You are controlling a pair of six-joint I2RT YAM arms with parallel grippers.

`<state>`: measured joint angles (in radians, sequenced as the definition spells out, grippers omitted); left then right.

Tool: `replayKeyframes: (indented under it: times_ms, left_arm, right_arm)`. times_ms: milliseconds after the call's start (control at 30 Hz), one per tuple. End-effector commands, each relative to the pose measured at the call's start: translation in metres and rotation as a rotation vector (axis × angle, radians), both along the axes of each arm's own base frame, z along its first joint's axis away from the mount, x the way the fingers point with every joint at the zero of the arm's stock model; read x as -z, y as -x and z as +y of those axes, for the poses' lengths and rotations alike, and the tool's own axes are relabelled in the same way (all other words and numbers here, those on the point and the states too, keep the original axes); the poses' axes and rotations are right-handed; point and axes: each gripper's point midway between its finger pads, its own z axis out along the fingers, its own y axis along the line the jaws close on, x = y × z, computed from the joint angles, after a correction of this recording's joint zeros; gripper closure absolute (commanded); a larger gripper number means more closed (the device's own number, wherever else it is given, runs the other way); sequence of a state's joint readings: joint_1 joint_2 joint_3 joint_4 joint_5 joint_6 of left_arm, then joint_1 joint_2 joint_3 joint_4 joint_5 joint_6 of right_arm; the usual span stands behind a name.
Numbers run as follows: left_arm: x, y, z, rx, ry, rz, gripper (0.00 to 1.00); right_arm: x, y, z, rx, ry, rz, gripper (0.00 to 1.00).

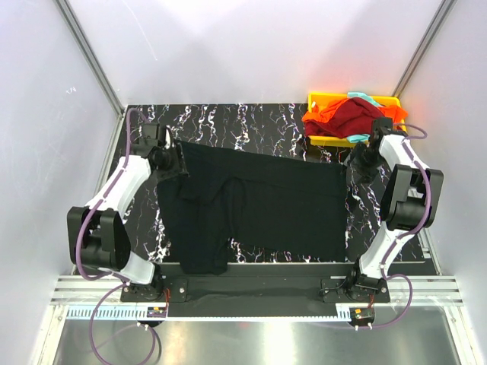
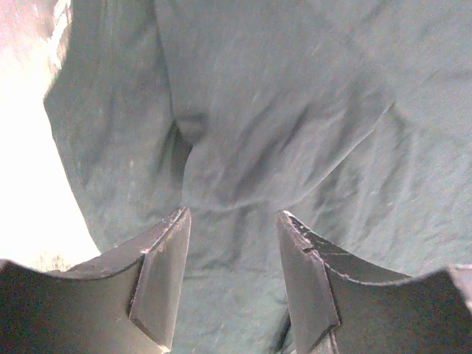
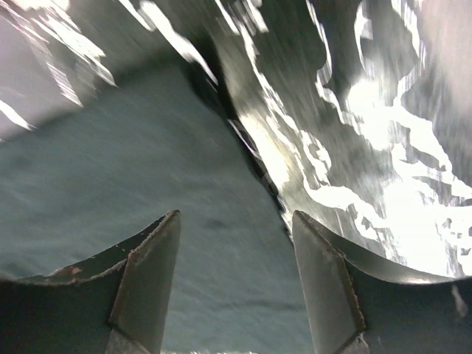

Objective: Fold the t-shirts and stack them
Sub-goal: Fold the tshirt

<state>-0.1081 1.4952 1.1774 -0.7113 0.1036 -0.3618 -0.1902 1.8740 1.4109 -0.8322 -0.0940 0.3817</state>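
Note:
The black t-shirt [image 1: 266, 205] lies spread across the dark marbled table, with a part hanging toward the near edge at the left. My left gripper [image 1: 181, 162] is over its far left corner, and the left wrist view shows it open [image 2: 234, 214] just above the wrinkled cloth [image 2: 280, 110]. My right gripper [image 1: 351, 166] hovers at the far right corner, open [image 3: 236, 214], with the shirt's edge [image 3: 110, 169] running beneath it. Neither gripper holds anything. A dark red t-shirt [image 1: 358, 115], an orange one [image 1: 323, 122] and a teal one [image 1: 365, 97] are heaped at the back right.
The heap sits in a shallow yellow tray [image 1: 319, 97] at the table's back right corner. White walls with metal posts enclose the table [image 1: 251, 122]. Bare marbled surface [image 3: 354, 147] shows beside the shirt's right edge.

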Motion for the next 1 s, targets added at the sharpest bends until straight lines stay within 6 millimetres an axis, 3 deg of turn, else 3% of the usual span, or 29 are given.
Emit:
replayKeyframes:
  times_ms: [0, 167, 300, 433, 633, 767, 800, 967]
  left_arm:
    - [-0.029, -0.041, -0.002, -0.015, 0.02, -0.128, 0.45]
    - [-0.024, -0.084, -0.004, -0.015, 0.068, -0.152, 0.56]
    - [-0.005, -0.119, -0.003, -0.033, 0.124, -0.139, 0.61]
    - [0.002, -0.15, 0.0, -0.05, 0.16, -0.163, 0.65]
    - [0.043, -0.165, 0.005, -0.099, 0.195, -0.094, 0.66]
    - [0.076, -0.173, 0.02, -0.141, 0.216, -0.05, 0.65]
    - [0.075, -0.179, 0.02, -0.135, 0.228, -0.058, 0.65]
    - [0.101, -0.195, 0.025, -0.155, 0.252, -0.029, 0.65]
  right_arm:
    - [-0.028, -0.052, -0.013, 0.03, 0.042, -0.187, 0.31]
    - [-0.028, -0.074, -0.007, 0.015, -0.002, -0.238, 0.39]
    - [-0.019, -0.079, 0.0, 0.034, -0.056, -0.23, 0.58]
    - [-0.012, -0.084, 0.007, 0.058, -0.1, -0.26, 0.75]
    - [0.007, -0.083, 0.013, 0.085, -0.14, -0.273, 0.77]
    - [0.029, -0.081, 0.017, 0.123, -0.171, -0.247, 0.78]
    - [0.036, -0.081, 0.017, 0.137, -0.173, -0.236, 0.78]
    - [0.051, -0.083, -0.004, 0.261, -0.081, -0.226, 0.79]
